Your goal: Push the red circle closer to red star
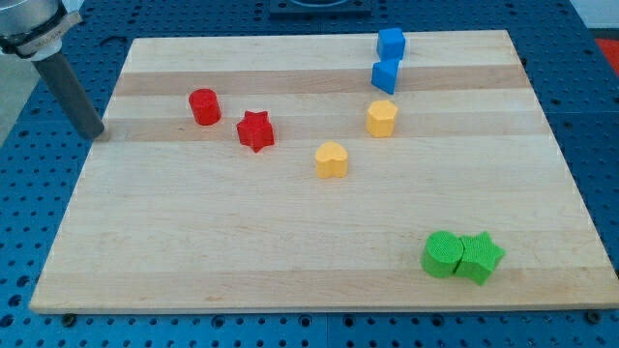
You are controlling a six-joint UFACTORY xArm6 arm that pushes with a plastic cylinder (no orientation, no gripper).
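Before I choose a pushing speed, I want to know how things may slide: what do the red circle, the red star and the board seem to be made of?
The red circle and red star look like moulded plastic or painted wood: uniform colour, matte, no visible grain. The board looks like light wood with a smooth finish, showing lengthwise grain and plank-like strips. My tip, a dark rod, sits at the board's left edge, left of the circle.

A robotics lab bench: a pale wooden worktop (pixel 319 242) lies on a blue perforated mounting plate (pixel 29 193) studded with regular rows of bolt holes.
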